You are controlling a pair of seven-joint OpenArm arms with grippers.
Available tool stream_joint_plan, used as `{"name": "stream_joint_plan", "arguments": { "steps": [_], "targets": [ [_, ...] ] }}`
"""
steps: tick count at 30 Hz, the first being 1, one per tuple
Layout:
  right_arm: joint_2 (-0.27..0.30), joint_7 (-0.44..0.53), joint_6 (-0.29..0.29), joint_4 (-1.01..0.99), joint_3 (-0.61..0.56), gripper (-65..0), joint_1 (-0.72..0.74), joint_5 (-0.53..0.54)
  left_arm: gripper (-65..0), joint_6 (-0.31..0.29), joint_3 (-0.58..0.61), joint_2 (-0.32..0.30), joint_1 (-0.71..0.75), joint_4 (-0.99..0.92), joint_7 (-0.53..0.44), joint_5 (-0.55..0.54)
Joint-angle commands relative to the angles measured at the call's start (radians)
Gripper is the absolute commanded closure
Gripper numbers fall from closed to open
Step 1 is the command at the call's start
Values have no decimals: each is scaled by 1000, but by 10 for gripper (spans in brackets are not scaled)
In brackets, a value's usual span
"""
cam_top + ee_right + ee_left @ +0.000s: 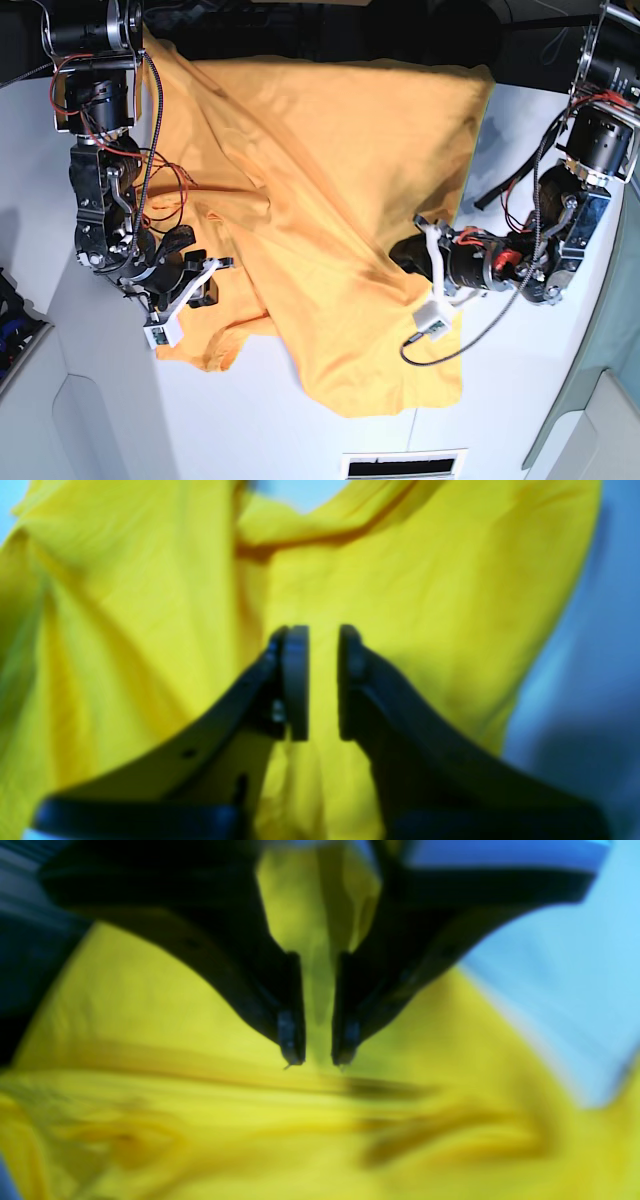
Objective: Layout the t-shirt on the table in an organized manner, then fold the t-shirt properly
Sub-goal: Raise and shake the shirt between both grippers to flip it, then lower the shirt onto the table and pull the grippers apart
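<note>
shirt: orange t-shirt [330, 190] spread loose over the white table [250, 430], not flat. Rumpled, long diagonal creases running from the far-left corner toward the near-right.
shirt extent: far edge lies along the back of the table; near hem hangs out toward the front edge, lowest point right of centre. A smaller lobe, maybe a sleeve, sticks out at the near-left.
left gripper [318, 1060]: on the base view's right, at the shirt's right edge, pointing in toward the cloth. Wrist view shows the jaws at a narrow gap, tips just over a fold, a strip of fabric visible between the fingers [292, 1035]. Can't tell if it's pinched or only behind the gap; picture is blurred.
right gripper [316, 680]: on the base view's left, at the shirt's near-left edge by the small lobe. Jaws close together, slim gap, pads [296, 680] parallel. Cloth fills the view behind them; whether they bite any is unclear.
colour note: shirt reads yellow in both wrist cams, orange in base view.
table: white top bare at front and on both sides of the shirt; wrist cams show it pale blue next to the fabric.
arms: both low, near table level, wiring exposed, one on each side of the shirt.
</note>
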Motion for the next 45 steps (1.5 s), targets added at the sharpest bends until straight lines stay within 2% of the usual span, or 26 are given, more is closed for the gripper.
{"name": "stream_joint_plan", "arguments": {
  "steps": [1, 4, 7, 11, 12, 15, 16, 20, 23, 28, 34, 40, 43, 45],
  "targets": [
    [-6, 28, 5, -20, 0, -6, 41, 2, -72, -11, -8, -11, 21, 43, -6, -31],
    [-11, 35, 13, -122, 0, 0, 92, -63, -27, -41, -8, -8, 136, 122, -6, -46],
    [4, 38, 13, -204, 0, 0, 128, -141, -27, -48, -8, 14, 201, 131, -11, -26],
    [77, 38, 13, -256, 0, 0, 133, -150, -23, -41, -8, 44, 213, 54, -42, 110],
    [98, 37, 13, -258, 0, 0, 127, -150, -4, -39, -8, 46, 206, 16, -55, 140],
    [148, 26, 12, -257, 0, 0, 100, -105, 0, -39, -8, 47, 158, -125, -114, 262],
    [161, 25, 12, -257, 0, 0, 88, -79, 0, -32, -8, 47, 132, -175, -133, 300],
    [192, 21, 14, -257, 0, 0, 34, -13, 0, 74, -8, 55, -3, -339, -191, 409],
    [194, 1, 34, -249, 1, 0, -14, 13, 0, 121, -8, 87, -122, -428, -199, 439],
    [177, -40, 43, -180, 1, 0, -109, 100, 0, 122, -8, 152, -283, -539, -230, 491],
    [132, -51, 41, -4, 4, 0, -238, 111, 0, 148, -7, 213, -385, -598, -240, 529],
    [117, -52, 38, 156, 41, 0, -262, 109, 0, 147, -7, 220, -410, -598, -224, 530],
    [119, -74, 38, 197, 77, 0, -236, 109, 0, 127, -7, 219, -409, -585, -195, 479],
    [119, -81, 38, 198, 102, 0, -209, 109, -50, 124, -7, 208, -409, -570, -169, 429]
  ]
}}
